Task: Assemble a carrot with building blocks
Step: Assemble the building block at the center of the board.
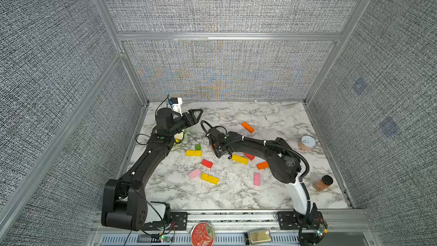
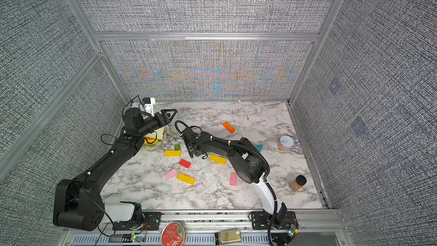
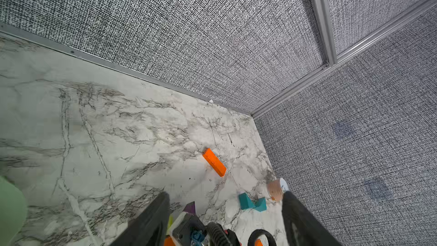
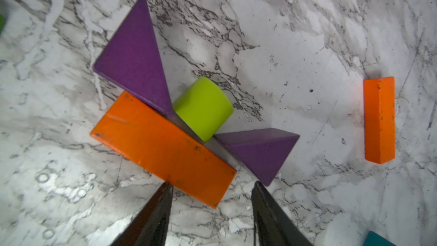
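Task piece: a long orange painted rectangular bar (image 4: 163, 147) lies flat near the middle of the white marble-patterned table (image 4: 295, 43), slightly toward 9 o'clock. The right arm hides nearly all of it in both top views.
Against it: a lime-green cylinder stub (image 4: 203, 108) sits on its far long side, between a flat purple triangular block (image 4: 134, 55) and a second purple triangular block (image 4: 260, 152).
Long axis: probably about 9-to-3 o'clock, though the blocked top views make this hard to fix.
Right pincer: the right gripper (image 4: 211, 185) has its jaws apart, clamped on nothing. It hovers at the bar's 3 o'clock end, with the bar toward 9 o'clock from the tips.
Left pincer: the left gripper (image 3: 224, 197) has its jaws wide apart and empty, near the 10 o'clock corner, well apart.
Nearer arm: right.
Spare: another orange rectangular bar (image 1: 247, 127) lies around 1 o'clock, apart.
Coming move: the jaws likely need squaring across the bar's short width.
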Controlling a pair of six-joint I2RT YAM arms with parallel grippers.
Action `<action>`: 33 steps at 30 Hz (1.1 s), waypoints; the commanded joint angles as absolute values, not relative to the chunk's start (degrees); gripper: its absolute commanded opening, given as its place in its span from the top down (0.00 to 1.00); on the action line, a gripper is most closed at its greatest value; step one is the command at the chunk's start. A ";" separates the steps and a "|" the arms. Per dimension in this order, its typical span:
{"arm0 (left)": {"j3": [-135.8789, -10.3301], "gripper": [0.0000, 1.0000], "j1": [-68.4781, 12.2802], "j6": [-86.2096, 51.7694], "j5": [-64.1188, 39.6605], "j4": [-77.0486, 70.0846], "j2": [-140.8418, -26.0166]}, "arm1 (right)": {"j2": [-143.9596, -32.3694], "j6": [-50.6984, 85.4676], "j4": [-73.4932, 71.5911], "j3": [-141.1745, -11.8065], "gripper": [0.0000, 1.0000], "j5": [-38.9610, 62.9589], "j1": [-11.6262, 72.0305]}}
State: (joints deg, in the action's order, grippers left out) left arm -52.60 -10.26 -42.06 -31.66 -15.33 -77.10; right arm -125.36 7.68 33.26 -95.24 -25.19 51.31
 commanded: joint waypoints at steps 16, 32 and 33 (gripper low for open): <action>-52.47 0.24 -10.19 -41.66 -32.17 -16.61 -77.38 | -126.34 7.80 34.47 -96.60 0.43 -27.00 51.17; -52.42 0.24 -10.22 -42.22 -32.68 -17.11 -77.30 | -114.89 13.63 37.81 -92.44 0.43 -25.68 51.78; -52.31 0.24 -10.20 -42.59 -32.99 -17.46 -77.32 | -112.64 14.68 38.39 -91.00 0.43 -25.78 51.56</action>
